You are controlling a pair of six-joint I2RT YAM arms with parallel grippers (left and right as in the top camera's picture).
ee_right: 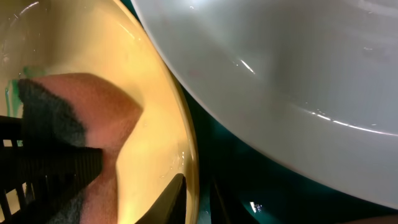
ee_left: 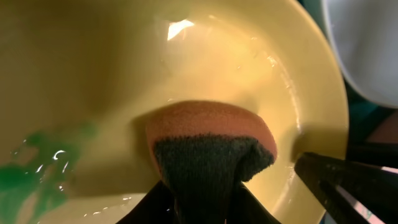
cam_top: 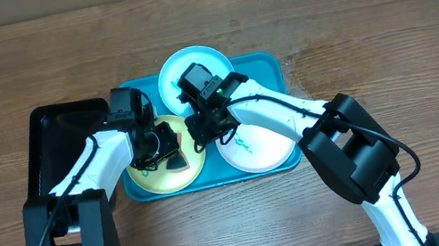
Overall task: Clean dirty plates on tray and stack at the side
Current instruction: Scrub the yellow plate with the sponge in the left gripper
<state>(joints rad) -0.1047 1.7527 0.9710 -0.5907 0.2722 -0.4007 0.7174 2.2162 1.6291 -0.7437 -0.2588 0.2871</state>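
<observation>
The turquoise tray [cam_top: 268, 65] holds three plates: pale cyan [cam_top: 183, 68] at the back, yellow-green [cam_top: 162, 180] front left, white [cam_top: 264, 147] front right. My left gripper [cam_top: 167, 153] is shut on an orange sponge with a dark scouring side [ee_left: 211, 140] and presses it into the yellow-green plate [ee_left: 186, 62]. A green smear [ee_left: 34, 165] lies on that plate to the sponge's left. My right gripper [ee_right: 196, 199] is shut on the yellow-green plate's right rim [ee_right: 186, 155], one finger inside and one outside. The white plate [ee_right: 280, 74] lies close beside it.
A smaller black tray [cam_top: 58, 133] lies left of the turquoise tray, partly under my left arm. The wooden table [cam_top: 383, 22] surrounds both trays. The pale cyan plate's edge [ee_left: 367, 50] and my right gripper's finger [ee_left: 348, 183] show in the left wrist view.
</observation>
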